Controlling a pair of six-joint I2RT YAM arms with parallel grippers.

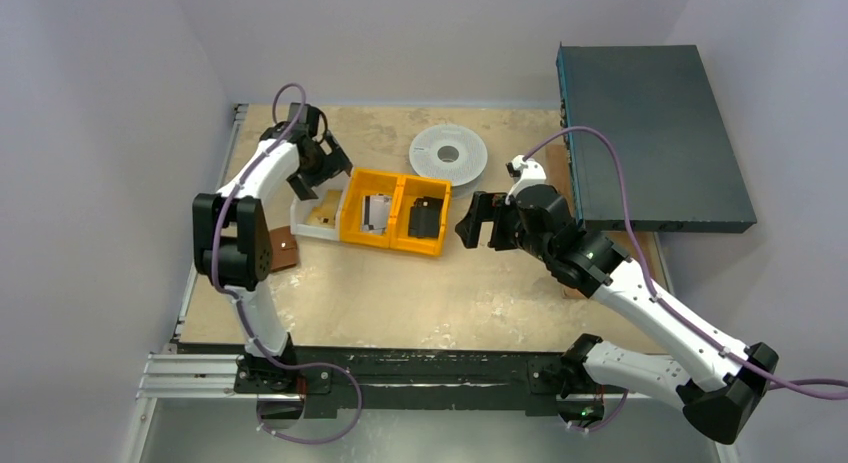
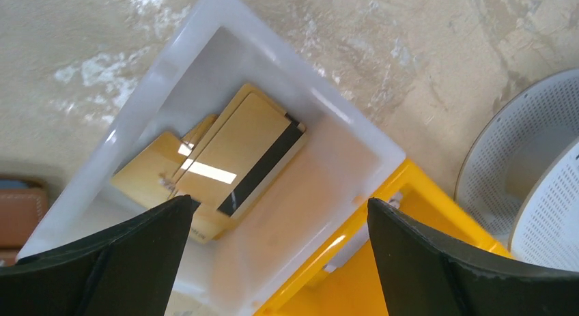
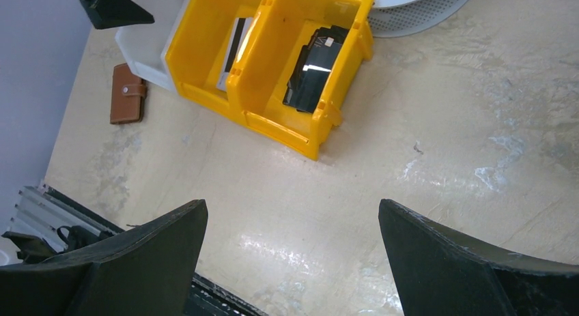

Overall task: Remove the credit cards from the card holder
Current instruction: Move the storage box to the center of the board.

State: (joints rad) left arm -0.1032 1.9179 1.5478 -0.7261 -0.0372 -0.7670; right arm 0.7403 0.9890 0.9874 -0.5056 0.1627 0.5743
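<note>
Shows left end effector in upper left of top view, spread wide, nothing held, hovering over white bin. Left wrist view frames that bin between both dark fingers, with credit cards lying inside: gold-tan, overlapping, top one with dark stripe along one edge. Puts one silvery card with dark stripe in left compartment of yellow bin, black item in right compartment. Finds card holder flat on worktop at left of frame, snapped closed, near white bin's lower left corner, apart from both end effectors. Shows right end effector at centre right, likewise wide open and empty, above worktop just right of yellow bin. Adds white perforated disc above bins, dark box at upper right.
</note>
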